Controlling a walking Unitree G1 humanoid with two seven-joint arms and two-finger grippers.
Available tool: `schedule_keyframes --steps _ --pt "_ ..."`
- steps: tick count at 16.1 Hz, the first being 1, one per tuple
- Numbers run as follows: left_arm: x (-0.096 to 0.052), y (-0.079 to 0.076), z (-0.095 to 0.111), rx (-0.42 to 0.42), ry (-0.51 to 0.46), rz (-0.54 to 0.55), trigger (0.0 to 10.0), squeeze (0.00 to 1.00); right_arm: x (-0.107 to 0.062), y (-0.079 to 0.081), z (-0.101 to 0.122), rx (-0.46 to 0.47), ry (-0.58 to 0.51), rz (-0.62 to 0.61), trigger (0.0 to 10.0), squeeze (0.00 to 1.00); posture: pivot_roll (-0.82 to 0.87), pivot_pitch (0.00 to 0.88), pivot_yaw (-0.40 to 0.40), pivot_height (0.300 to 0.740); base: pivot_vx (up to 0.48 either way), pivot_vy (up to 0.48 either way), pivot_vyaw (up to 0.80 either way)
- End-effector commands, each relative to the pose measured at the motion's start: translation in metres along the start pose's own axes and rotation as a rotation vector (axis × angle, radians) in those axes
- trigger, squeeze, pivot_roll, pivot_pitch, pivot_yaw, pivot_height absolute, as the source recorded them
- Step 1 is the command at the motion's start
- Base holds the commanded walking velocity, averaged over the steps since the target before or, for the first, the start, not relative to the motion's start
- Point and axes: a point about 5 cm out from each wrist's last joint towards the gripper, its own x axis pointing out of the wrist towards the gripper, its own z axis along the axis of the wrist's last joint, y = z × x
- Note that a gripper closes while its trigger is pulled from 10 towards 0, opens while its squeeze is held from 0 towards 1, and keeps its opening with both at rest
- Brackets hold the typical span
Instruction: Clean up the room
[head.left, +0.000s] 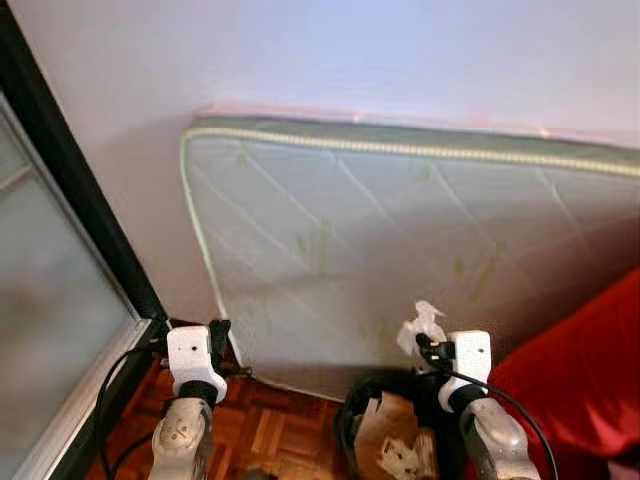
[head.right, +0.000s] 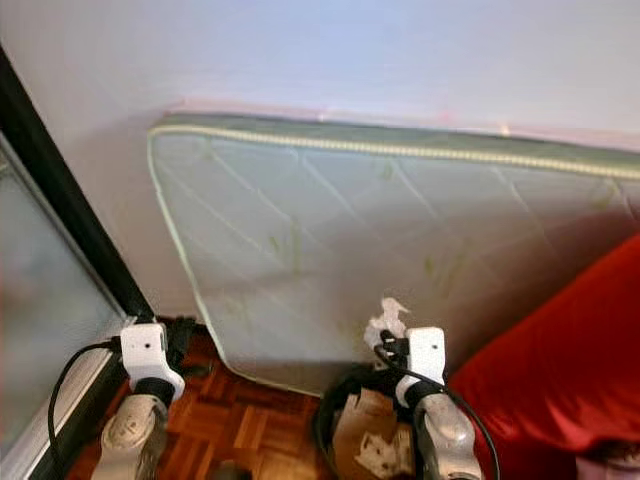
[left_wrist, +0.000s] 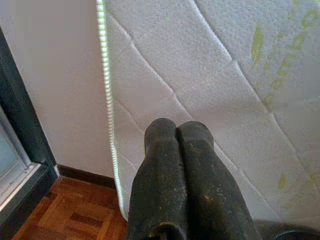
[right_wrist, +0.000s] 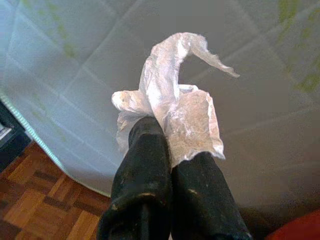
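Above the black bin (head.left: 352, 425), the right gripper (right_wrist: 172, 150) pinches a crumpled piece of tissue paper: light, limp, probably slippery, best held at its bunched base. Left gripper (left_wrist: 177, 135) jaws are closed, empty.

A mattress (head.left: 400, 250) is stood on edge against the wall (head.left: 300, 50) at 12 o'clock. A bin (head.left: 385, 435) is set on the parquet floor (head.left: 260, 425) in front of the mattress, at about 5 o'clock. Cardboard pieces (head.left: 385, 430) are held inside the bin. A glazed door (head.left: 50, 330) is placed at 9 o'clock, left of the mattress. A fabric-covered piece of furniture (head.left: 580, 380) is found at 4 o'clock, right of the bin.
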Motion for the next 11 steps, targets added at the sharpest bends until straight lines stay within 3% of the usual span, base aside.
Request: schedule_keyframes --steps 1,11 --pt "-0.0009 0.0014 -0.0007 0.0 0.009 0.007 10.0 0.0 0.0017 0.0009 -0.0002 -0.006 0.011 0.008 10.0 0.0 0.07 0.0 -0.013 0.656 0.0 0.0 0.0" --pt "-0.0013 0.003 -0.0004 -0.001 0.011 0.009 10.0 0.0 0.0091 0.0085 -0.0006 -0.004 0.047 0.056 10.0 0.0 0.07 0.0 -0.012 0.656 0.0 0.0 0.0"
